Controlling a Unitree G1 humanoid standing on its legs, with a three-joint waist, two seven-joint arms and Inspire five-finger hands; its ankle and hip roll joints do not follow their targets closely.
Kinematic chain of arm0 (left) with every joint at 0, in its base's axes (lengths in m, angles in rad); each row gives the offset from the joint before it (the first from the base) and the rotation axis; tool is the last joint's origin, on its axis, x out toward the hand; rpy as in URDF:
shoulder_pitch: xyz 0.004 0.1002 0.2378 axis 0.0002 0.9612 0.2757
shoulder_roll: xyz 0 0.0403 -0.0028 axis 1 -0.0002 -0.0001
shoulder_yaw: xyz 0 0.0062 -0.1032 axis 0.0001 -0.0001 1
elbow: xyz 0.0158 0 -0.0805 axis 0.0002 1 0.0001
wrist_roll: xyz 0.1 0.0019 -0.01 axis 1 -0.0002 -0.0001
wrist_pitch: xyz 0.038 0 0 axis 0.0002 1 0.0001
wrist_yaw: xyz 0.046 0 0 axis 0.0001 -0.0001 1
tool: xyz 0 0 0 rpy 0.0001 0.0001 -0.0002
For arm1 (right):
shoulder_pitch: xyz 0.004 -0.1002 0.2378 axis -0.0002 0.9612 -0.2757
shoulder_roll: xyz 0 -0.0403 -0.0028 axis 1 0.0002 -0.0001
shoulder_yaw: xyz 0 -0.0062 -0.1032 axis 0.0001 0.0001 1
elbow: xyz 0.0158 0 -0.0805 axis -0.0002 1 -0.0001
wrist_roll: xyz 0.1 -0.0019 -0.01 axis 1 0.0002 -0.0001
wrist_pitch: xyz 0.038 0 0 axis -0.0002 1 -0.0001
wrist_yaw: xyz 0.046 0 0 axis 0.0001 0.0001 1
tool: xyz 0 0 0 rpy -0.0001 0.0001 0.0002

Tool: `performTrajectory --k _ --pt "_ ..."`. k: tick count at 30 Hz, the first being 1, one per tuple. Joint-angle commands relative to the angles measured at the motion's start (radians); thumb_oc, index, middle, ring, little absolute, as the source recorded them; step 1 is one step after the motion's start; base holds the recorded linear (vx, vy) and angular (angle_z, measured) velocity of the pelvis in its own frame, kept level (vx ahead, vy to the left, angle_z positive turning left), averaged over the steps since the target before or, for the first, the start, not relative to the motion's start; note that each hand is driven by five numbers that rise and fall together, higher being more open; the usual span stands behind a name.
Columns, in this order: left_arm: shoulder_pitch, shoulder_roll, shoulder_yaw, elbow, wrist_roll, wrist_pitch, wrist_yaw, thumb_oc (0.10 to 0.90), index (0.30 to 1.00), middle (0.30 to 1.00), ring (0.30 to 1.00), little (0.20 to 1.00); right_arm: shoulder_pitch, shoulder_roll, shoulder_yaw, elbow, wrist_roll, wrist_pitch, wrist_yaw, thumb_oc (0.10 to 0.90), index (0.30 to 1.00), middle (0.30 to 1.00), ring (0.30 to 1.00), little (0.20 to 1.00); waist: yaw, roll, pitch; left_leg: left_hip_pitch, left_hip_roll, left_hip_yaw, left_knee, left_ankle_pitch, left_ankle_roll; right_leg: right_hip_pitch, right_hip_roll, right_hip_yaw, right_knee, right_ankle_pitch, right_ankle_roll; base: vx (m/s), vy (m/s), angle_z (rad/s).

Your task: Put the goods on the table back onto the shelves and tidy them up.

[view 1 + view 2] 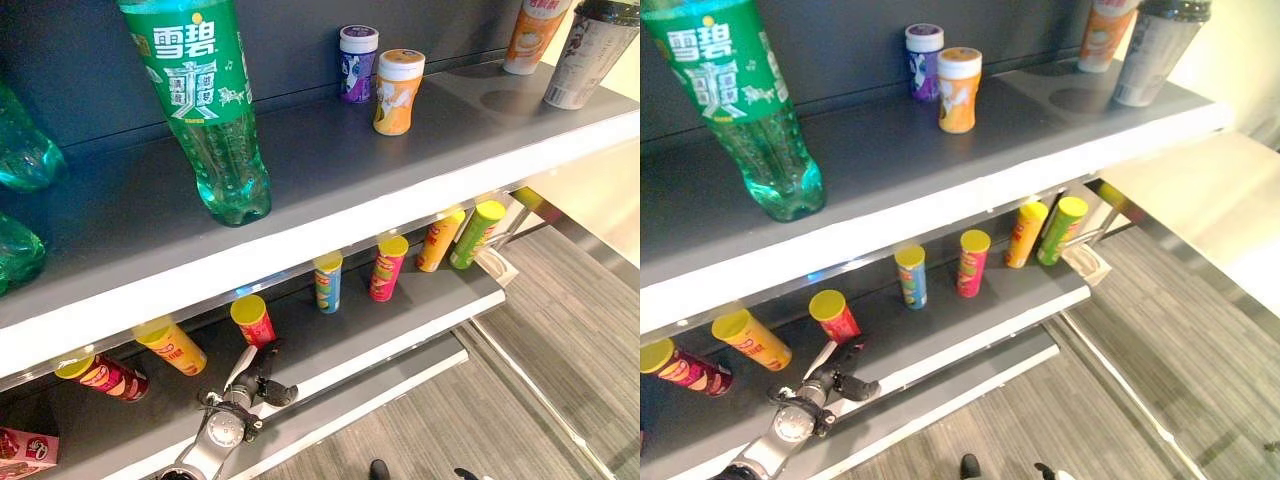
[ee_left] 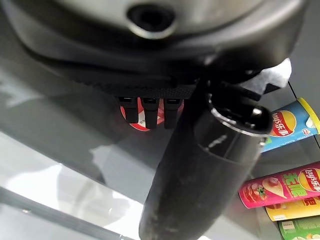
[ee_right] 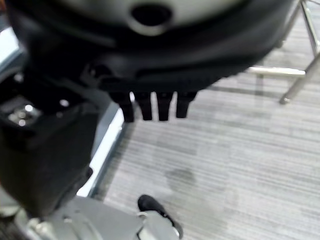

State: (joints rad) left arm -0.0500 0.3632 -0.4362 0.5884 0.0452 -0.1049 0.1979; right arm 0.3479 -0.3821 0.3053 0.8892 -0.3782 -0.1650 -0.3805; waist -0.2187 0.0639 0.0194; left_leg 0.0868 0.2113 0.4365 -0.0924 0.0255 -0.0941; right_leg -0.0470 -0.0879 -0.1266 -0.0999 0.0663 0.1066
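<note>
Shelving fills the head views: an upper shelf (image 1: pixel 330 160) and a lower shelf (image 1: pixel 400 310), both grey with pale front edges.

Upper shelf: a green soda bottle (image 1: pixel 205 110) stands at 10 o'clock of the frame. A purple jar (image 1: pixel 357 63) and an orange jar (image 1: pixel 397 92) stand just beside each other toward 12 o'clock. Two tall cups (image 1: pixel 560 45) stand at 2 o'clock near the shelf's right end. Parts of two more green bottles (image 1: pixel 22 150) show at 9 o'clock.

Lower shelf: a row of crisp tubes runs from 8 o'clock to 3 o'clock. In order: a dark red tube (image 1: pixel 100 375), a yellow tube (image 1: pixel 172 346), a red tube (image 1: pixel 254 320), a blue tube (image 1: pixel 327 281), a pink tube (image 1: pixel 388 267), an orange tube (image 1: pixel 440 240) and a green tube (image 1: pixel 476 234). All carry yellow lids.

Left hand (image 1: pixel 262 372): it is over the lower shelf at 6 o'clock, just below the red tube. In the left wrist view its fingers (image 2: pixel 150 111) are straight and relaxed, pointing at the red tube; it grasps nothing. The thumb stands apart from the fingers.

Right hand (image 3: pixel 150 100): in the right wrist view it hangs over a grey striped floor (image 3: pixel 240 165), fingers straight, released and holding nothing.
</note>
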Motion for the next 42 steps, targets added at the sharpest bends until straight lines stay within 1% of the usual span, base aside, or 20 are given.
performTrajectory --k 1,8,9,14,31,33,36,37,40,41,42 --pt "-0.130 0.011 0.060 0.029 0.044 -0.084 0.079 0.800 0.900 0.900 0.900 0.900 0.033 -0.020 0.021 -0.042 0.009 -0.042 -0.048 0.800 0.900 0.900 0.900 0.900 -0.021 -0.025 -0.020 0.052 0.084 -0.016 0.005 0.047 -0.125 0.023 -0.007 0.018 0.016 -0.011 0.043 0.00 0.000 0.00" --pt "-0.141 0.007 0.067 0.077 0.074 -0.082 0.118 0.800 0.900 0.900 0.900 0.900 0.033 -0.017 0.028 -0.033 0.006 -0.047 -0.068 0.800 0.900 0.900 0.900 0.900 -0.023 -0.029 -0.017 0.058 0.092 -0.009 0.005 0.055 -0.130 0.025 0.002 0.023 0.016 -0.014 0.040 0.01 -0.016 -0.08" --pt "-0.150 0.003 0.072 0.111 0.076 -0.080 0.136 0.800 0.900 0.900 0.900 0.900 0.034 -0.013 0.033 -0.032 0.008 -0.048 -0.072 0.800 0.900 0.900 0.900 0.900 -0.024 -0.031 -0.018 0.059 0.094 -0.008 0.005 0.055 -0.131 0.025 0.004 0.023 0.016 -0.015 0.039 0.01 -0.022 -0.08" --pt "-0.172 -0.001 0.076 0.169 0.082 -0.079 0.169 0.800 0.900 0.900 0.900 0.900 0.034 -0.011 0.044 -0.022 0.006 -0.054 -0.087 0.800 0.900 0.900 0.900 0.900 -0.025 -0.034 -0.018 0.062 0.097 -0.006 0.005 0.055 -0.134 0.027 0.009 0.025 0.016 -0.016 0.038 0.00 -0.005 -0.01" --pt "-0.176 -0.008 0.079 0.229 0.107 -0.080 0.230 0.800 0.900 0.900 0.900 0.900 0.028 0.008 0.059 0.006 0.019 -0.065 -0.113 0.800 0.900 0.900 0.900 0.900 -0.014 -0.044 -0.011 0.066 0.099 -0.010 0.005 0.051 -0.135 0.033 0.012 0.021 0.018 -0.018 0.038 0.00 0.000 0.00" --pt "-0.171 -0.006 0.076 0.215 0.108 -0.081 0.228 0.800 0.900 0.900 0.900 0.900 0.026 0.009 0.057 0.008 0.020 -0.064 -0.114 0.800 0.900 0.900 0.900 0.900 -0.011 -0.043 -0.009 0.066 0.097 -0.013 0.005 0.050 -0.134 0.035 0.011 0.019 0.019 -0.018 0.038 0.00 0.000 0.00" --pt "-0.148 -0.002 0.072 0.147 0.098 -0.093 0.209 0.800 0.900 0.900 0.900 0.900 0.021 0.015 0.051 0.020 0.025 -0.060 -0.115 0.800 0.900 0.900 0.900 0.900 -0.004 -0.043 -0.006 0.063 0.095 -0.018 0.005 0.049 -0.132 0.039 0.009 0.013 0.019 -0.020 0.038 0.00 0.000 0.00" --pt "-0.117 0.005 0.068 0.081 0.090 -0.105 0.187 0.800 0.900 0.900 0.900 0.900 0.018 0.018 0.042 0.027 0.030 -0.059 -0.116 0.800 0.900 0.900 0.900 0.900 0.003 -0.042 -0.003 0.062 0.093 -0.023 0.005 0.050 -0.130 0.041 0.008 0.010 0.019 -0.019 0.038 0.00 0.019 0.03" --pt "-0.056 0.026 0.065 -0.043 0.067 -0.117 0.137 0.800 0.900 0.900 0.900 0.900 0.017 0.021 0.024 0.038 0.037 -0.054 -0.110 0.800 0.900 0.900 0.900 0.900 0.015 -0.037 -0.001 0.060 0.093 -0.033 0.005 0.053 -0.127 0.048 0.004 0.001 0.020 -0.021 0.038 0.00 0.018 0.04" --pt "-0.053 0.028 0.066 -0.048 0.066 -0.115 0.135 0.800 0.900 0.900 0.900 0.900 0.018 0.021 0.025 0.038 0.037 -0.054 -0.110 0.800 0.900 0.900 0.900 0.900 0.014 -0.037 -0.002 0.060 0.093 -0.033 0.005 0.053 -0.127 0.048 0.004 0.001 0.020 -0.021 0.038 0.00 0.015 0.05" --pt "-0.036 0.035 0.068 -0.087 0.053 -0.121 0.118 0.800 0.900 0.900 0.900 0.900 0.017 0.021 0.019 0.042 0.038 -0.050 -0.107 0.800 0.900 0.900 0.900 0.900 0.019 -0.036 -0.001 0.060 0.092 -0.035 0.005 0.053 -0.126 0.051 0.003 -0.002 0.020 -0.021 0.038 -0.01 0.013 0.05"
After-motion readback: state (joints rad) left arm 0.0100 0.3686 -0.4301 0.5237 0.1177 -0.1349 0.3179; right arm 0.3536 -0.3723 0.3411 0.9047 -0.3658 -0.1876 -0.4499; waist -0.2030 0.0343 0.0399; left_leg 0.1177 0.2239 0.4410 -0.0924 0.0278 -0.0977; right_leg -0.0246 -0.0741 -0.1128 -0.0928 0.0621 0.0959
